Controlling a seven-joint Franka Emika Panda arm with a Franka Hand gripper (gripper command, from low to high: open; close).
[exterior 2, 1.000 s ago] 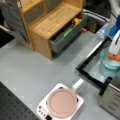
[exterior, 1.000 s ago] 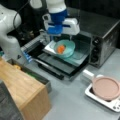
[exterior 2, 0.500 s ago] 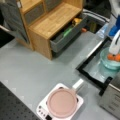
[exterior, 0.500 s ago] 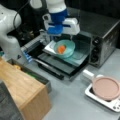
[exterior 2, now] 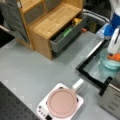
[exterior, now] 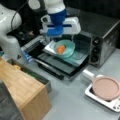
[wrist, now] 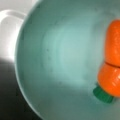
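One carrot (wrist: pixel 113 67) lies in the bowl (exterior: pixel 65 48) on the oven's tray (exterior: pixel 75 56), just under our gripper (exterior: pixel 59 40), which is fully open; we judge it light, stiff and smooth, best gripped across its middle.

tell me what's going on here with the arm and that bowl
The robot arm's gripper hangs right above a teal bowl that sits on the tray of an open toaster oven. An orange toy carrot lies inside the bowl, against one side. Nearby, a pink pan rests on a small white cooktop, and a wooden cabinet has its drawer pulled open.
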